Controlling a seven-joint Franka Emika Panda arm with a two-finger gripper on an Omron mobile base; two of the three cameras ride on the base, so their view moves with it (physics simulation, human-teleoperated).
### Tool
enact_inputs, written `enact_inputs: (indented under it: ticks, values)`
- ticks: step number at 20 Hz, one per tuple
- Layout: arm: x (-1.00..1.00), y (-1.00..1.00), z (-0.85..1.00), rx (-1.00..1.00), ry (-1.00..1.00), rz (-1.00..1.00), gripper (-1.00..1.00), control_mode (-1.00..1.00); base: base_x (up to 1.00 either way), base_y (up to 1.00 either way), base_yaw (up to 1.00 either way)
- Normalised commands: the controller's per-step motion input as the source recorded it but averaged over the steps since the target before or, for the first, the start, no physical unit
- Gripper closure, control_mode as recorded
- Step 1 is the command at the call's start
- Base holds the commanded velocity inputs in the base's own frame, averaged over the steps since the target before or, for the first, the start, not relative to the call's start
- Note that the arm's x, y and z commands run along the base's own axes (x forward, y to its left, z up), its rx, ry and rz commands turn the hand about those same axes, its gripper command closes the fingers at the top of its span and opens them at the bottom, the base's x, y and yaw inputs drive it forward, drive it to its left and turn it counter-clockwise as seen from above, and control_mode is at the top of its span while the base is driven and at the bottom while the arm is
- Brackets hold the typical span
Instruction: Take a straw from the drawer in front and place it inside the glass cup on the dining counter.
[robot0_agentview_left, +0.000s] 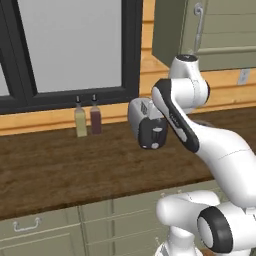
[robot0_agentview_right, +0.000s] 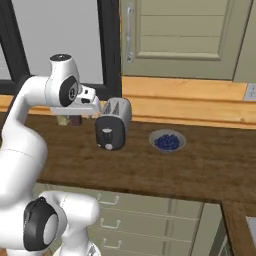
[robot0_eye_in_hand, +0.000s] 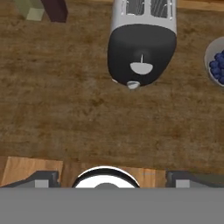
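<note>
Sage-green cabinet drawers (robot0_agentview_right: 135, 210) with metal handles run along the near edge below the dark wood bench (robot0_agentview_right: 200, 165). Above it, the tool (robot0_eye_in_hand: 111, 180) hangs with its jaws spread wide, holding nothing. Farther back stands a toaster (robot0_agentview_right: 113, 129), with a bowl of blueberries (robot0_agentview_right: 168, 141) to its right and two bottles (robot0_agentview_left: 87, 120) to its left. No straw or glass cup is visible.

— What stands on the dark brown wooden wall counter (robot0_agentview_right: 200, 165)?
— A silver and black toaster (robot0_agentview_right: 113, 129) in the middle. Left of it, two small bottles (robot0_agentview_left: 87, 118) stand side by side under the black-framed window (robot0_agentview_left: 70, 50). Right of it stands a grey bowl of blueberries (robot0_agentview_right: 167, 141).
</note>
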Motion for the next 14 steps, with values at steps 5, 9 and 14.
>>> enact_inputs:
  ticks: [5,9,14]
  values:
    - [0.0,0.0,0.0,0.0,0.0,0.0,-1.0,1.0,-0.52,0.6,-0.36]
    - [0.0,0.0,0.0,0.0,0.0,0.0,-1.0,1.0,-0.35,0.66,-0.44]
    - [0.0,0.0,0.0,0.0,0.0,0.0,-1.0,1.0,-0.28,0.71,-0.52]
